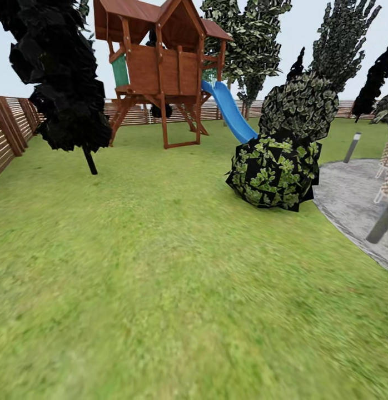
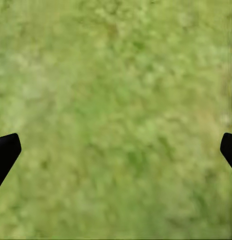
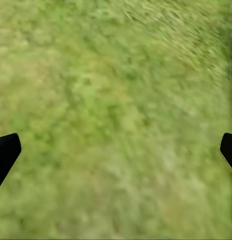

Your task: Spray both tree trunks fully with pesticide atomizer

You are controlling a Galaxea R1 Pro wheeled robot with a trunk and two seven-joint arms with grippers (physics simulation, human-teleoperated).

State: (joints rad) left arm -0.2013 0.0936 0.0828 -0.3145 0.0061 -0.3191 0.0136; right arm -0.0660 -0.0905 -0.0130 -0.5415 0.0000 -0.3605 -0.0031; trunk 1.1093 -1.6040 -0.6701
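The garden's green lawn (image 1: 160, 266) stretches ahead of me to a brown slat fence (image 1: 10, 128). The pesticide atomizer, the two thick grey-brown tree trunks and any pesticide mist are out of view. My left gripper (image 2: 116, 155) hangs open over bare grass, its black fingertips (image 2: 6, 152) far apart. My right gripper (image 3: 116, 155) is open too, its black fingertips (image 3: 6, 150) wide apart above grass, with nothing between them.
A wooden playset (image 1: 160, 61) with a blue slide (image 1: 230, 111) stands at the back. A narrow black-leaved tree (image 1: 60, 78) is at the left and a round dark bush (image 1: 274, 169) at the right. Short grey lamp posts (image 1: 352, 147) edge a gravel patch (image 1: 349, 200).
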